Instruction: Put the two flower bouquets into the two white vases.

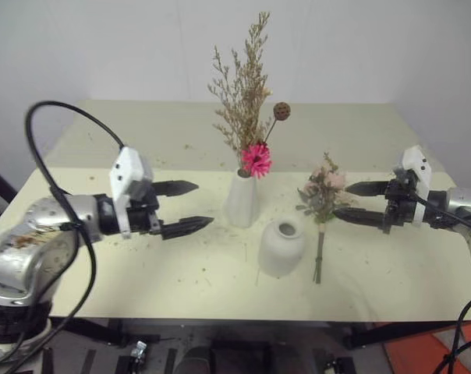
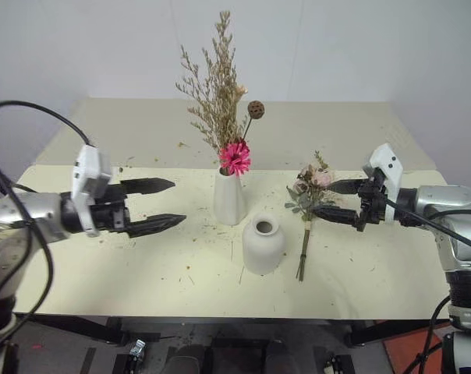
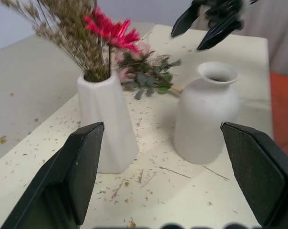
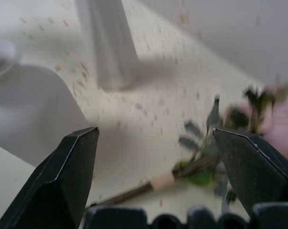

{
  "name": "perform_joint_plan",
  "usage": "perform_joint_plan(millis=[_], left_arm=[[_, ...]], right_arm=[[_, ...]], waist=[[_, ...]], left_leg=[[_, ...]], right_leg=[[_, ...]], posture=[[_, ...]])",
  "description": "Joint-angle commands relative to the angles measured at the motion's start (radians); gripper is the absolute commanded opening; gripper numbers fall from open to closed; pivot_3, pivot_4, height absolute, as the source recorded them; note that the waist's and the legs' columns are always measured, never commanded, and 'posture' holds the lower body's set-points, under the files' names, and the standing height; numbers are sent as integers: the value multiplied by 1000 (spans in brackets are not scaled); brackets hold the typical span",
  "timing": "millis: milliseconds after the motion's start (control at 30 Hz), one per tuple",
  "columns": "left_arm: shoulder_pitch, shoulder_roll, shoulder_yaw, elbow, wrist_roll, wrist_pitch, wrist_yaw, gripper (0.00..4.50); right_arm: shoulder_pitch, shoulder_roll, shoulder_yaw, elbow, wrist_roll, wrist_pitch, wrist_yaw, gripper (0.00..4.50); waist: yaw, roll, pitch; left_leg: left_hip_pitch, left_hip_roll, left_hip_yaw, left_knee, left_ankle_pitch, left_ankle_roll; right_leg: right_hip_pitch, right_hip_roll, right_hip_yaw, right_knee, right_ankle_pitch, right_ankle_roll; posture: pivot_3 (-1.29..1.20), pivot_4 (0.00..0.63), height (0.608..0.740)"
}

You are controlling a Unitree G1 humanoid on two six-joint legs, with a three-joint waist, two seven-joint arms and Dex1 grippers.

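- The pink rose bouquet (image 2: 309, 199) lies flat on the table (image 2: 391, 265), just beside the squat vase (image 2: 263, 245) (still empty), stem toward the table's near edge.
- The right gripper (image 2: 334, 200), fingers spread and empty, hovers at its blooms.
- The left gripper (image 2: 164, 205), also spread wide, is well apart, beyond the tall vase (image 2: 228, 199) holding the dried bouquet (image 2: 220, 93).

Count at this moment:
- White vases: 2, a tall cone vase (image 1: 242, 201) and a squat round vase (image 1: 281, 246).
- Bouquets: 2, a dried tan bouquet (image 1: 247, 93) with 1 magenta daisy (image 1: 256, 159) and 1 brown seed pod (image 1: 281, 111), and a pink rose bouquet (image 1: 323, 195).
- Grippers: 2, left gripper (image 1: 191, 206) and right gripper (image 1: 346, 200), two black fingers each.
- Desks: 1 (image 1: 391, 273).
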Motion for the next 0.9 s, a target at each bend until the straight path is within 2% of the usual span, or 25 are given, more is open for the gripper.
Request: perform_joint_plan(millis=[33, 133, 300, 500, 633, 733, 900], left_arm=[[-87, 60, 6, 38, -68, -1, -120, 4262], [-148, 81, -30, 80, -87, 3, -187, 4262], [-202, 84, -94, 120, -66, -31, -272, 4262], [-222, 101, -106, 136, -66, -48, -342, 4262], [-215, 106, -94, 137, -52, -64, -342, 4262], [-196, 109, -82, 127, -53, -66, -335, 4306], [-168, 122, -58, 112, -57, -66, -321, 4306]], right_arm=[[-126, -25, 93, -33, -19, 314, -96, 4500], [-207, -15, 185, -12, -40, 477, -137, 4500], [-355, 75, 284, 103, -67, 709, -234, 4500], [-456, 154, 349, 230, -73, 795, -289, 4500], [-467, 214, 376, 285, -94, 784, -335, 4500], [-474, 261, 385, 317, -120, 757, -377, 3925], [-484, 299, 387, 371, -154, 713, -415, 2094]], waist=[[-2, 0, 0], [-3, 0, 0], [-8, 0, 0], [-8, 0, 0], [-9, 0, 0], [-11, 0, 0], [-23, 0, 0]], left_leg=[[0, 0, 0, 0, 0, 0], [-1, 1, 0, -1, 0, 0], [-2, 0, 1, -1, 0, 0], [-4, 0, 0, -1, 0, 0], [-4, 1, 0, -1, 0, 1], [-4, 1, 0, -1, 0, 1], [-4, 1, 0, -1, 0, 1]], right_leg=[[-1, 0, 0, 0, 0, 0], [-1, 1, 0, 0, -1, -1], [-2, 1, 0, 0, -1, -2], [-4, 1, 0, 0, -1, -2], [-4, 1, 0, 0, -1, -2], [-4, 1, 0, 0, -1, -2], [-5, 1, 0, 1, -1, -1]], posture=[[0, 150, 740], [0, 150, 740], [0, 150, 740], [0, 150, 740], [0, 150, 740], [0, 150, 740], [0, 150, 740]])
